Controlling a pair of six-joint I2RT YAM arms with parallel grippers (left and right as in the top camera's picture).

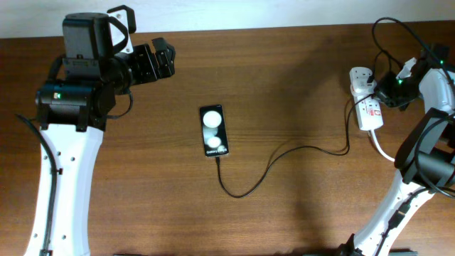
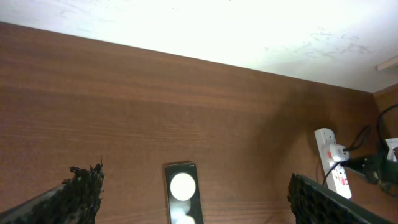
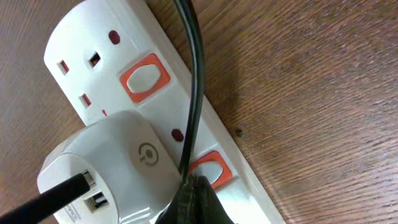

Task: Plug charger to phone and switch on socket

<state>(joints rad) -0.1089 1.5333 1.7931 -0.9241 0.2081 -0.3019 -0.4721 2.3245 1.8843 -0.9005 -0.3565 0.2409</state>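
Note:
The black phone (image 1: 214,131) lies flat mid-table with two white spots; it also shows in the left wrist view (image 2: 183,199). The thin black charger cable (image 1: 277,158) runs from the phone's near end to the white adapter (image 3: 109,168) in the white socket strip (image 1: 365,99). My left gripper (image 1: 162,58) is open and empty, above the table far left of the phone. My right gripper (image 3: 198,198) is shut, its tip on the strip (image 3: 155,93) at the orange-framed switch (image 3: 211,169) beside the adapter.
A second orange-framed switch (image 3: 144,77) sits by the strip's free outlet. A thick white cord (image 1: 382,149) leaves the strip toward the front right. Black robot cables (image 1: 398,35) loop at the back right. A pale wall borders the table's far edge.

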